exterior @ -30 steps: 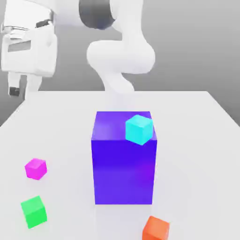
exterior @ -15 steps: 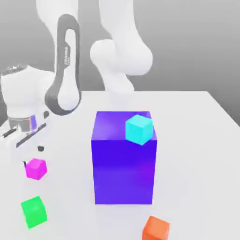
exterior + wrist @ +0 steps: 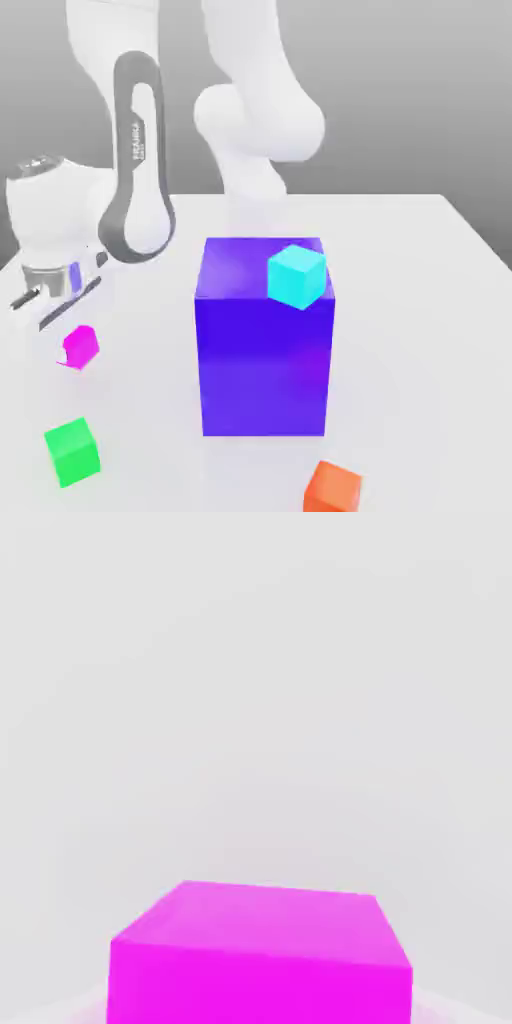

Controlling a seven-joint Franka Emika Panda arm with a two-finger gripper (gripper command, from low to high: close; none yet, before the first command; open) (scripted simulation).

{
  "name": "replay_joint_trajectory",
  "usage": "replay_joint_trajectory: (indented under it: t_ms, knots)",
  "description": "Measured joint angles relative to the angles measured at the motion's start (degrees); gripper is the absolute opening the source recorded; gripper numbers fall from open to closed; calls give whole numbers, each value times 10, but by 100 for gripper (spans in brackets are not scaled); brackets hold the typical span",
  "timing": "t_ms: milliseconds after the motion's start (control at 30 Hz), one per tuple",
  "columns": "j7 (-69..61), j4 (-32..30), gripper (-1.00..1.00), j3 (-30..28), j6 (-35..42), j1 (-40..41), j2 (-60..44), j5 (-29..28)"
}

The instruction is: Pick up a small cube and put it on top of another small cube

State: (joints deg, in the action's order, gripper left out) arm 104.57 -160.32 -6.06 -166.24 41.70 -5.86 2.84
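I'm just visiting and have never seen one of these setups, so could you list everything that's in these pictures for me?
Table: one, white, carries everything.
Big block: one, deep blue-purple, middle of the table.
Cyan cube: one, on top of the big block, at its corner toward the exterior view's right.
Magenta cube: one, on the exterior view's left, in the robot's hand; also close up in the hand view.
Green cube: one, near the front, on the exterior view's left.
Orange cube: one, at the front edge, in front of the big block.
Robot arm: one, white with grey joints, reaching from the back.
Gripper: one, holding the magenta cube.
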Motion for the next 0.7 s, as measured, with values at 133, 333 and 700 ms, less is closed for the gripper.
replay_joint_trajectory:
  t_ms: [133,333,700]
  knots:
    - [-44,49,-100,25,64,-32,15,-20]
    - [-166,171,-100,84,157,-87,-13,-34]
    - [-184,203,100,91,93,-101,-111,-51]
